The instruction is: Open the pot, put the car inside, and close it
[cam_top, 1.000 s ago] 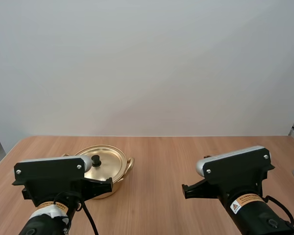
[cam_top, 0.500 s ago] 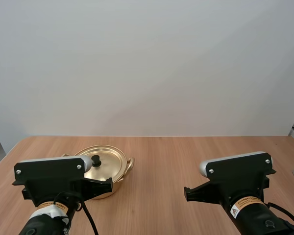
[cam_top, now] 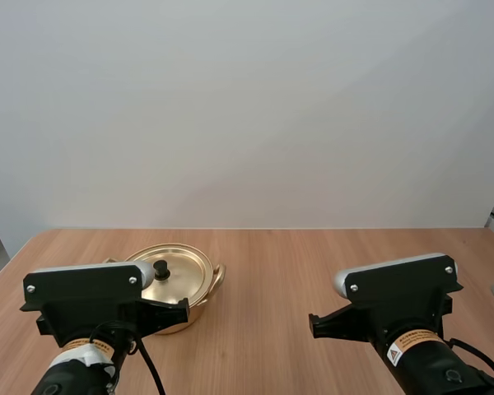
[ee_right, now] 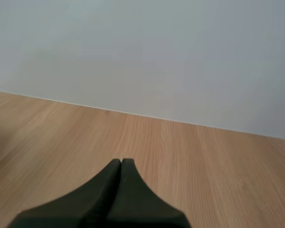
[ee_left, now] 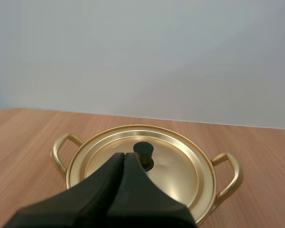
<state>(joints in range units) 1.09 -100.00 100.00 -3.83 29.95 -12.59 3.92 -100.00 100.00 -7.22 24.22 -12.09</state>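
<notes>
Looking along my left gripper (ee_left: pixel 124 155), I see its fingers pressed together into one dark wedge, holding nothing. They aim at 12 o'clock toward the black knob (ee_left: pixel 143 154) just beyond the tips, which I judge prepares the first step, lifting the lid (ee_left: pixel 180 166). The pot (cam_top: pixel 199 301) stands at about 10 o'clock on the bench (cam_top: pixel 272 271), lid on. My right gripper (ee_right: pixel 121 161) also has its fingers closed and empty over bare wood, probably waiting. The lid hides the pot's inside, and in the high view my left arm covers its near edge.
</notes>
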